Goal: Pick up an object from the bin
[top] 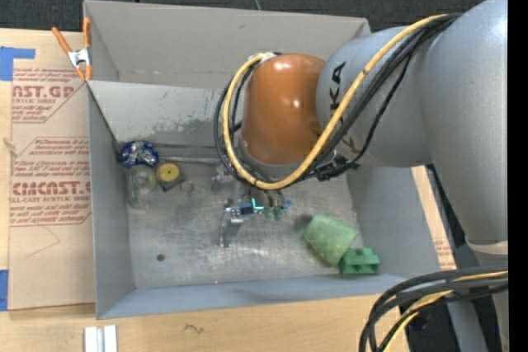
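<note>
My gripper (246,210) hangs under the orange wrist cover, low over the middle of the bin floor. Nothing lies directly under it that I can make out. Nearest on its right is a pale green, rounded lump (327,237), with a darker green toy brick (360,260) against it by the bin's front right corner. To its left lies a small yellow disc (168,174).
At the bin's left wall are a blue-and-white crumpled thing (137,152) and a clear glassy piece (139,188) just below it. The arm and its orange cover hide the back right of the bin. Bare floor runs along the front left.
</note>
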Controlling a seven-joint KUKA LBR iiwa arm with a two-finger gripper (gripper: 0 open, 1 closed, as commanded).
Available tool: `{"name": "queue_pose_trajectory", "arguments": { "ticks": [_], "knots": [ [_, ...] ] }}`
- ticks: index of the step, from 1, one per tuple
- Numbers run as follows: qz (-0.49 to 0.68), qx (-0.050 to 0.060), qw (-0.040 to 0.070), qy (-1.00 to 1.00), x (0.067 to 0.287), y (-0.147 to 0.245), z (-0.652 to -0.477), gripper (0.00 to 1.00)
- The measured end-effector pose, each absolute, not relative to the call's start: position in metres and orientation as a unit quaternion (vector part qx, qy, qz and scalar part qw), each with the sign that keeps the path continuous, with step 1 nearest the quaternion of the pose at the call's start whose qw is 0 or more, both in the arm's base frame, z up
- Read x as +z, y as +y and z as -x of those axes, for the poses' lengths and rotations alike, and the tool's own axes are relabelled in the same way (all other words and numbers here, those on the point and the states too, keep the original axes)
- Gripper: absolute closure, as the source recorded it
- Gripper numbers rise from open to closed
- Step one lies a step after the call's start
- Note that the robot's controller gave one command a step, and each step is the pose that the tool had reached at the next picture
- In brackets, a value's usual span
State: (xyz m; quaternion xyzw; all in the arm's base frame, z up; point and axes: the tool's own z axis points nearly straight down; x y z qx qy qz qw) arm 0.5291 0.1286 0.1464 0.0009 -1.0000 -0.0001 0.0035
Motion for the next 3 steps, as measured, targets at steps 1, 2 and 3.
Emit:
{"name": "queue_pose_trajectory", "arguments": {
  "ticks": [1,2,3],
  "knots": [
    [0.048,-0.002,-0.002,-0.999,0.07,0.069,-0.569,0.0],
    [0.045,-0.002,-0.001,-0.999,0.075,0.071,-0.569,1.0],
    [-0.102,0.0,-0.005,-0.995,0.243,0.088,-0.575,1.0]
  ]
}}
